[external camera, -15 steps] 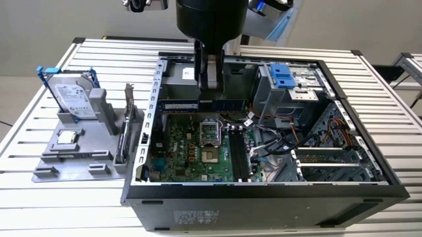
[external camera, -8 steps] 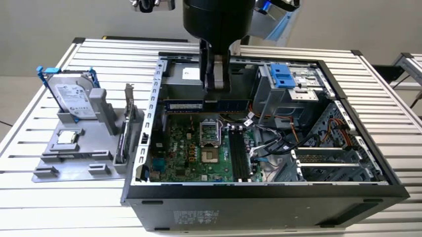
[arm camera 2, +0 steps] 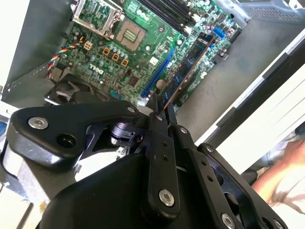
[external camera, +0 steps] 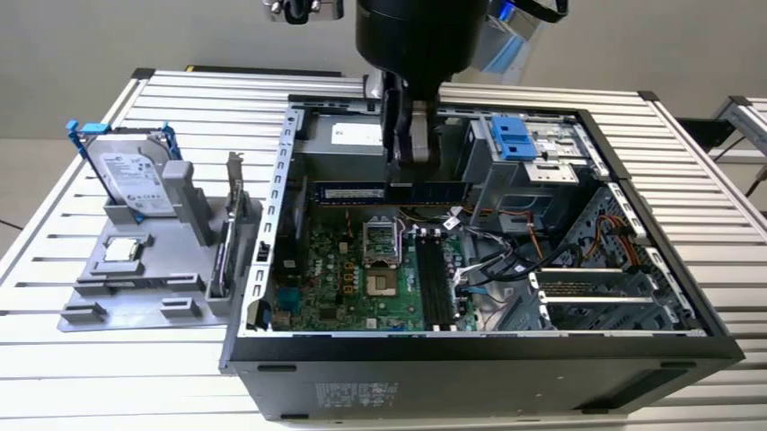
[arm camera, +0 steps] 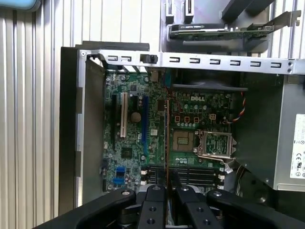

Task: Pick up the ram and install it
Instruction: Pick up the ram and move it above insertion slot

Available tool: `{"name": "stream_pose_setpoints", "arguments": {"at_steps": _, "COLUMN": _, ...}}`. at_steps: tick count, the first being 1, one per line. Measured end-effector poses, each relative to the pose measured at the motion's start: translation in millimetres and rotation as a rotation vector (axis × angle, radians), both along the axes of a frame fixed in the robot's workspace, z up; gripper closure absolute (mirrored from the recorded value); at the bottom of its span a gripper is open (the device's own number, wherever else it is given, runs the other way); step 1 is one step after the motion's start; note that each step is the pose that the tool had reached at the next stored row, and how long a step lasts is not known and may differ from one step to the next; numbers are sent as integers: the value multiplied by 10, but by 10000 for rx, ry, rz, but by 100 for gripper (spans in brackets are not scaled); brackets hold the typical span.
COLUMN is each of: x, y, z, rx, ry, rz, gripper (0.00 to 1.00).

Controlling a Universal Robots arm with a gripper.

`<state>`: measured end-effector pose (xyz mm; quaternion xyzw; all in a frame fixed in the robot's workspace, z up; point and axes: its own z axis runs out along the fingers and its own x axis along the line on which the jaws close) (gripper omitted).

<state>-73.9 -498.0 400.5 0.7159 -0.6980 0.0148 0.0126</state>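
1. Pincer state: the pincer [external camera: 410, 171] hangs from the arm over the open computer case [external camera: 480, 346]; its fingers are pressed against the two flat faces of the ram [external camera: 354, 191], pinching it near the middle of its length.

2. Ram position: in the exterior view the ram hangs level above the open case, its long edge running from the exterior view's left to the exterior view's right; it is above the motherboard [external camera: 348, 269] and not seated in any slot.

3. Ram orientation: the memory slots [external camera: 434, 278] run crosswise to the held ram; in the first wrist view the ram [arm camera: 167, 138] shows edge-on as a thin line leaving the pincer [arm camera: 167, 179] and crossing the motherboard [arm camera: 143, 124] beside the processor socket [arm camera: 182, 141]; in the second wrist view the ram [arm camera 2: 190, 67] extends away from the pincer [arm camera 2: 159, 107] with its chips visible along one face.

4. Surroundings: the case lies on its side on the slatted tabletop [external camera: 72, 359]; a grey holder [external camera: 132, 287] stands just beside the case on the exterior view's left; it carries a hard drive [external camera: 126, 175] in a blue frame, standing tilted, and a card [external camera: 230, 224] with a metal bracket, standing on edge.

5. A person's arm [arm camera 2: 286, 167] appears outside the case wall in the second wrist view.
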Motion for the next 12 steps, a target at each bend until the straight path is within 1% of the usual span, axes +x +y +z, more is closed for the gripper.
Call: {"name": "stream_pose_setpoints", "arguments": {"at_steps": 12, "x": 189, "y": 0, "z": 0, "rx": 0, "ry": 0, "rz": -118, "gripper": 100}}
